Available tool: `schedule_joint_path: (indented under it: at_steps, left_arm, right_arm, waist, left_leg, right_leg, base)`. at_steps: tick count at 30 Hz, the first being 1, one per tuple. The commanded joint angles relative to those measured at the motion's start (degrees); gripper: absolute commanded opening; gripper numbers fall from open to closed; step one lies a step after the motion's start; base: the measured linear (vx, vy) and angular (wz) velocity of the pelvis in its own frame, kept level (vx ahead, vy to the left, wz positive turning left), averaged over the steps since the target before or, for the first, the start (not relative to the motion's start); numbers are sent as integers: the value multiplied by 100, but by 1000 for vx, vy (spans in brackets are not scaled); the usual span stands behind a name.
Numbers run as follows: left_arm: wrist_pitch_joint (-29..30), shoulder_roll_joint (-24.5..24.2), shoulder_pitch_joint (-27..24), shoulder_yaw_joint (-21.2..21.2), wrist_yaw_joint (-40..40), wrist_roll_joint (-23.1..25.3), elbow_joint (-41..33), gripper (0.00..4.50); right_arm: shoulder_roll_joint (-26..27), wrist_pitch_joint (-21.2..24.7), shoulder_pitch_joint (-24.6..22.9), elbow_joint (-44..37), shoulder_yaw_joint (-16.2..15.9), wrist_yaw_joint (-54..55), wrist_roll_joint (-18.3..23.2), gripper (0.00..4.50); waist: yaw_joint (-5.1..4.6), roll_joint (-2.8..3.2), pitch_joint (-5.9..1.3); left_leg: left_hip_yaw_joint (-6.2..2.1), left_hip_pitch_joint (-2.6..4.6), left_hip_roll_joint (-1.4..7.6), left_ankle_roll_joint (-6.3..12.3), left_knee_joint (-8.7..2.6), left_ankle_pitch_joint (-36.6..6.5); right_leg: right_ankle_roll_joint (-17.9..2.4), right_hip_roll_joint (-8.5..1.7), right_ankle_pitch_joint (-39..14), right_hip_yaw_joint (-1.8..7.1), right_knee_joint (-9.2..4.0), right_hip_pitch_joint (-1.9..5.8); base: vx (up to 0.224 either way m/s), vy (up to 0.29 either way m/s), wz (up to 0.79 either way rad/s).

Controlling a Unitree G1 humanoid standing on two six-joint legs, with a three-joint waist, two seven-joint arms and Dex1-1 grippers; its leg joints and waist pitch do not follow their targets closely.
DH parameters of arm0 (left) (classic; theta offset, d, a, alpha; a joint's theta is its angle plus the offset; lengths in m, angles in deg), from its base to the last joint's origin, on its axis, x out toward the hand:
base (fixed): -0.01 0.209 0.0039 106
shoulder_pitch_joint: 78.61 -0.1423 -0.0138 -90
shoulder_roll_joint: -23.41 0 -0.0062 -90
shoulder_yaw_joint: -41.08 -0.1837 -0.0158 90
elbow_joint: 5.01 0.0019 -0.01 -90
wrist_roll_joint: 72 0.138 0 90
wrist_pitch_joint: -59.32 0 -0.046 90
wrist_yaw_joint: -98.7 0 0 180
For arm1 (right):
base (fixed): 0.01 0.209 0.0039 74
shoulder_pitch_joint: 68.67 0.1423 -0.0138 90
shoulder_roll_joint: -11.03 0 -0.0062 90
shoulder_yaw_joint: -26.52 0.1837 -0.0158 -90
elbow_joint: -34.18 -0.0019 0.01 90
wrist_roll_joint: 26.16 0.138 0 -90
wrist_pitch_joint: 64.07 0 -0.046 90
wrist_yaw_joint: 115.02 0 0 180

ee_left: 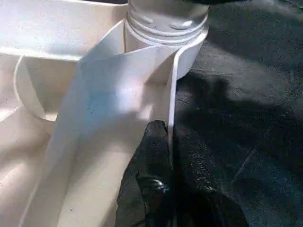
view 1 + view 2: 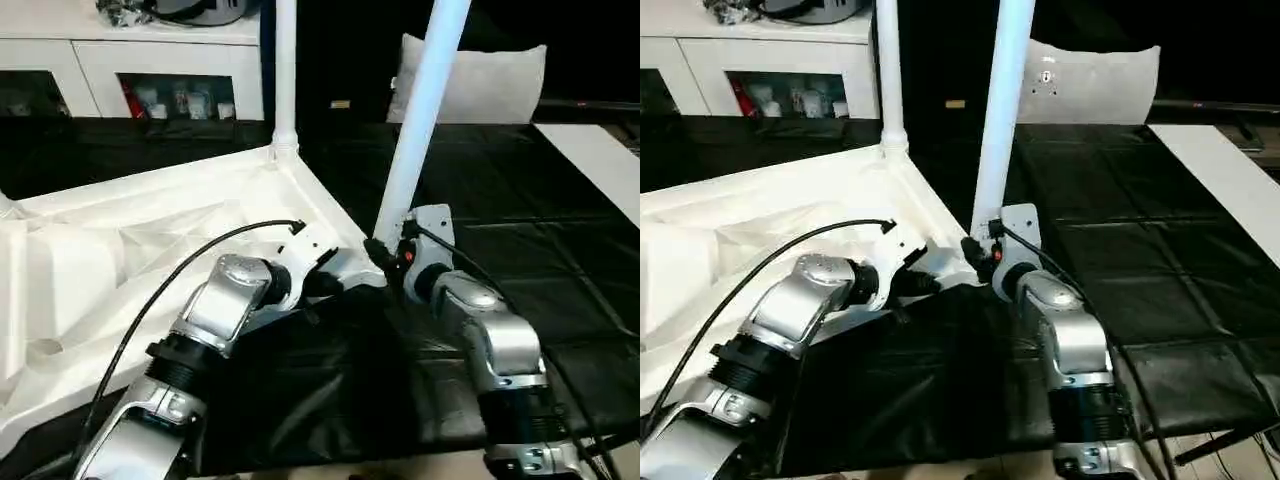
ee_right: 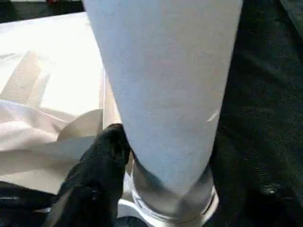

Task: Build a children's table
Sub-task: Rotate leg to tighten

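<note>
Left eye view looks down on a black quilted mat (image 2: 520,210), and the white tabletop (image 2: 150,240) lies upside down across the mat's left half, its rim up. Nearest the robot, the left gripper (image 1: 166,142) is pinched tight on the rim wall of the tabletop's near right corner, one black finger (image 1: 154,156) inside the wall and the other outside. Just beside it, the right gripper (image 3: 124,142) stands against the base of a white leg (image 2: 422,110) that rises tilted from that corner's round socket (image 3: 175,208); one dark finger (image 3: 106,156) touches the leg's side, but whether it grips cannot be told. Farther off, a second leg (image 2: 285,70) stands upright in the far right corner socket. Beyond the mat lie a grey-white pillow-like bag (image 2: 490,85), a flat white board strip (image 2: 600,160) along the right edge, and a white cabinet (image 2: 130,60).
</note>
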Motion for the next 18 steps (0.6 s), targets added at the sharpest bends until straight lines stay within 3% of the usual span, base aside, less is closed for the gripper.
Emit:
schedule_joint_path:
  at_steps: [1,7,11,16,18]
  left_arm:
    - [-280,135,312,5,-148,-99,-274,0]
    - [-514,-177,130,-113,265,-155,-401,0]
    - [-679,-373,42,-143,530,-196,-396,0]
    - [-1197,-728,10,-259,1085,-270,-297,0]
    - [-1541,-1004,-43,-370,1624,-338,-291,0]
  right_arm:
    - [246,115,-48,44,-518,-285,186,302]
    - [29,-73,-161,-73,-497,-522,190,354]
    - [-229,-195,-266,-164,-416,-890,323,383]
    - [-785,-342,-423,-333,-432,-1728,535,417]
    - [-1252,-506,-498,-362,-480,-2382,611,423]
  waist:
    - [40,21,-411]
    - [23,30,-400]
    - [24,36,-396]
    - [56,37,-392]
    - [86,50,-395]
  left_leg:
    - [-93,62,244,133,-379,-886]
    - [-100,67,256,56,-396,-1074]
    - [-98,70,260,81,-394,-1057]
    - [-90,75,275,164,-389,-1032]
    - [-99,76,275,172,-388,-1055]
  right_leg:
    - [-1107,-422,-976,262,-447,283]
    - [-1060,-429,-1236,265,-468,286]
    - [-1099,-425,-1124,268,-457,284]
    - [-1172,-428,-1007,266,-442,285]
    - [-1147,-428,-1030,261,-445,296]
  base:
    - [0,0,0]
    - [0,0,0]
    - [0,0,0]
    - [0,0,0]
    - [0,0,0]
